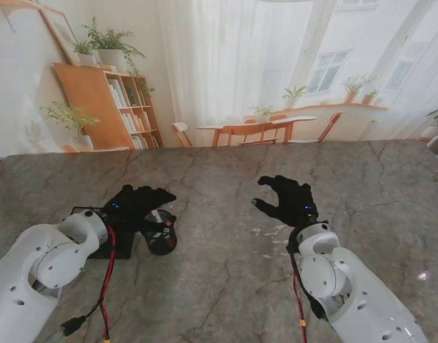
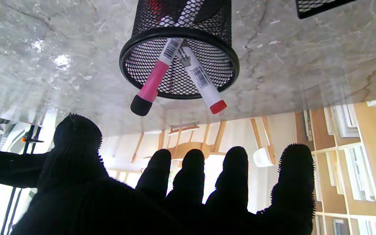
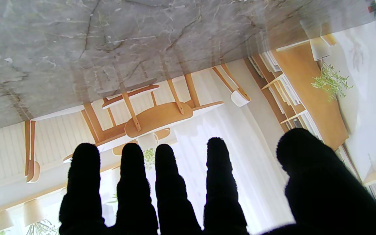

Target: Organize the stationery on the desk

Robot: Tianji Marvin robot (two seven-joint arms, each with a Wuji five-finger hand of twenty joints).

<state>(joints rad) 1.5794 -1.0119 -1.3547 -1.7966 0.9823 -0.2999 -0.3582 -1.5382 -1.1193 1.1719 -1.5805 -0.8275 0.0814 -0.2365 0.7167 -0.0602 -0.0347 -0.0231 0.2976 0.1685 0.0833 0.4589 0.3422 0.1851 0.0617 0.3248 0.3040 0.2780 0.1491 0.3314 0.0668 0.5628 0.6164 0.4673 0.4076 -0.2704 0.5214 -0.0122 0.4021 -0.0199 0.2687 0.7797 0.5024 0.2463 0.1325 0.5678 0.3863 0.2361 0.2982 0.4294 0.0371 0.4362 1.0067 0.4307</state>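
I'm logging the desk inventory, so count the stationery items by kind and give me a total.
Mesh pen cups: 1
Markers: 2, a pink one and a white one with a red cap, both in the cup
Black mesh item cut off at the frame edge: 1
Total: 4

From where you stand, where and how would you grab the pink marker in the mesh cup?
Probably by its black-capped end. The pink marker leans in the mesh cup, and only that end clears the rim. Bring the open left hand in from over the cup's mouth and pinch just behind the cap, on the side away from the white marker crossing it deeper in.
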